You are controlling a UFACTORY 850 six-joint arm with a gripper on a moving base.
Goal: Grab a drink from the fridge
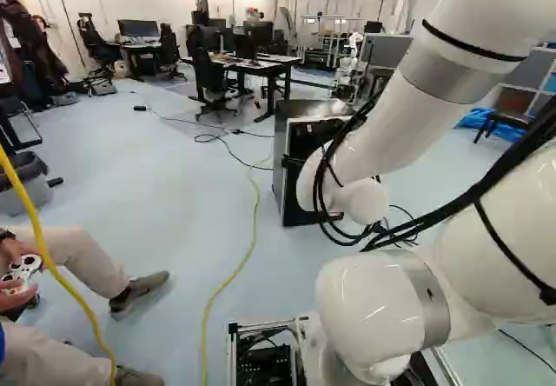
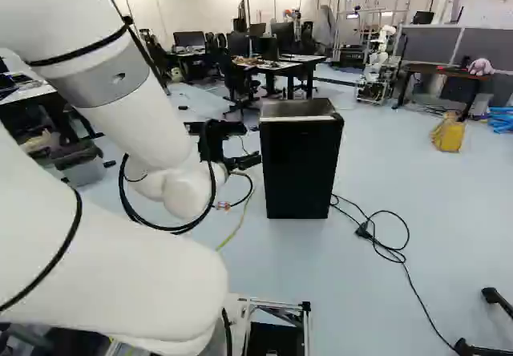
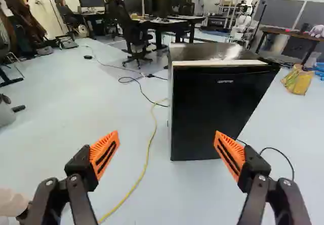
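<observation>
Gripper [image 3: 166, 134] spread wide, nothing pinched, black mini fridge [image 3: 212, 113] on the floor [image 3: 126, 184] ahead of it, door [image 3: 228, 96] looks closed, contents hidden, so no drink visible, presumably inside. Door is probably stiff at the seal and slick on its flat face, best hooked at a free edge; hinge side can't tell. Drink likely light-to-middling, smooth, maybe slippery with cold: take it round the middle.

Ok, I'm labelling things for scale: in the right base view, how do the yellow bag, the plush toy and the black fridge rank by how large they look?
1. Black fridge, by far
2. Yellow bag
3. Plush toy
</observation>
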